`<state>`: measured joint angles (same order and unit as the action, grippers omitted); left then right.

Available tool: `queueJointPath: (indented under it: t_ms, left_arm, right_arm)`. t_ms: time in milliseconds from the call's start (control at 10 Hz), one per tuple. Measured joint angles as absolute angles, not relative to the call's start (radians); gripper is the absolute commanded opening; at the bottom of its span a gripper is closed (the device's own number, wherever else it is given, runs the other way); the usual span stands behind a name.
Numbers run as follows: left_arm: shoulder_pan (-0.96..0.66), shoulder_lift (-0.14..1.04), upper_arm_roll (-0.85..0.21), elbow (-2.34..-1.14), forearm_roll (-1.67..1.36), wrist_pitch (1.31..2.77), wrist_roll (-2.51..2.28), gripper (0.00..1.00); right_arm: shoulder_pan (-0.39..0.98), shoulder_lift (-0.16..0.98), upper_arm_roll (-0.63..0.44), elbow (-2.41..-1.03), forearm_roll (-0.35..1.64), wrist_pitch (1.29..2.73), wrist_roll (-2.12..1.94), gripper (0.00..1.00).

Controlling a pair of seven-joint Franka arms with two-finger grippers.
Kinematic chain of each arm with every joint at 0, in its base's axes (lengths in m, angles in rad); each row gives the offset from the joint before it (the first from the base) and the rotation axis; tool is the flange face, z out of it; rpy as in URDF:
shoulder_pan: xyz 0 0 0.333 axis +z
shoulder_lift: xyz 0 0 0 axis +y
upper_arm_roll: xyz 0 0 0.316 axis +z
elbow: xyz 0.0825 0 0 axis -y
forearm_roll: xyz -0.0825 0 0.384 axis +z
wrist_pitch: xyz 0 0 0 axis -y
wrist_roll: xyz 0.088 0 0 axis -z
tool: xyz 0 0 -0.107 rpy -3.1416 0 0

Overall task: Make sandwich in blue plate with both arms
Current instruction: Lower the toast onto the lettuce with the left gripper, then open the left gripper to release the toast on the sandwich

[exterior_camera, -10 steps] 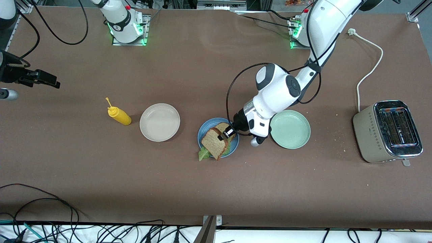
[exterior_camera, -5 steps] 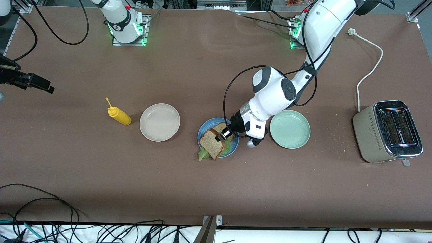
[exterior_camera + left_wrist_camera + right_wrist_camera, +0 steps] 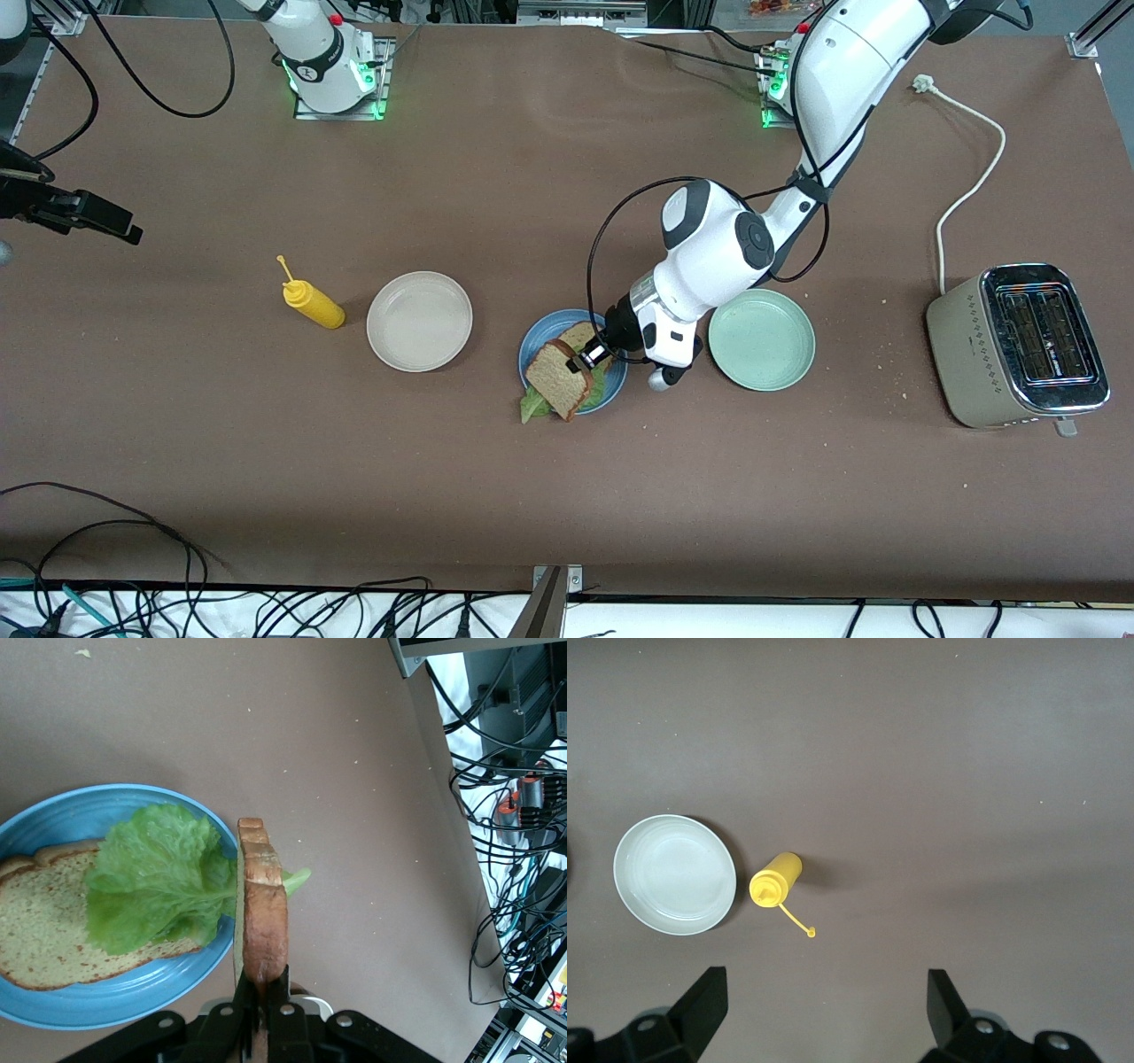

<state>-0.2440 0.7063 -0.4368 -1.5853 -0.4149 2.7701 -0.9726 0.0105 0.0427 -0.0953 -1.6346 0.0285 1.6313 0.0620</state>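
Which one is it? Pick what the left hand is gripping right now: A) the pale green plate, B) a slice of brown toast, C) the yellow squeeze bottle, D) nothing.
B: the left hand is shut on a slice of brown toast, held on edge over the lettuce on the blue plate.

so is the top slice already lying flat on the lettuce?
No, the left pincer holds the top slice upright on edge beside the lettuce on the blue plate.
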Motion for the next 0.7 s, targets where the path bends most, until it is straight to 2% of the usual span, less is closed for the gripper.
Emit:
queueJointPath:
  t_ms: [400, 500, 700]
  left_arm:
    - [-0.247, 0.724, -0.422, -1.591, -0.404, 2.770, -0.970, 0.35]
    - [-0.249, 0.726, -0.415, -1.593, -0.389, 2.769, -0.970, 0.57]
    - [-0.249, 0.731, -0.399, -1.606, -0.296, 2.769, -0.968, 0.86]
  right_arm:
    - [0.019, 0.043, -0.090, -1.634, 0.029, 1.631, 0.061, 1.00]
    - [0.019, 0.043, -0.090, -1.634, 0.029, 1.631, 0.061, 1.00]
    - [0.019, 0.043, -0.090, -1.634, 0.029, 1.630, 0.061, 1.00]
